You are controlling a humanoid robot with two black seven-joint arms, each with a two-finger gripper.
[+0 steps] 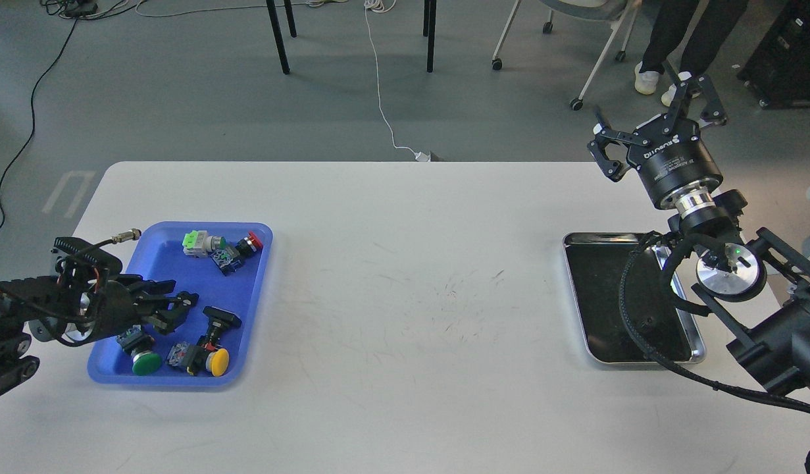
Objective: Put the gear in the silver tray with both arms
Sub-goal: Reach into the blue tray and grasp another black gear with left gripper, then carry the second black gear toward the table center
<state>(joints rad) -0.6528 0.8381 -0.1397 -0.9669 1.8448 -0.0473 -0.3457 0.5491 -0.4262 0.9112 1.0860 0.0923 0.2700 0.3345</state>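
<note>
The silver tray [602, 289] lies empty at the table's right side, partly covered by my right arm's cable loop. My right gripper [655, 125] is open and empty, raised beyond the tray's far edge and pointing away from me. My left gripper [179, 309] is open and empty, low over the middle of the blue tray [253, 289] at the left. Around it lie several switch parts: a green push-button [145, 362], a yellow push-button [217, 359], a black-capped one [222, 318], a red one [252, 241] and a green-and-white block [195, 242].
A small metal connector [123, 235] sticks out by the blue tray's far left corner. Bare white table [411, 296] lies between the two trays. Chair legs, cables and a person's legs [668, 46] are on the floor beyond the table.
</note>
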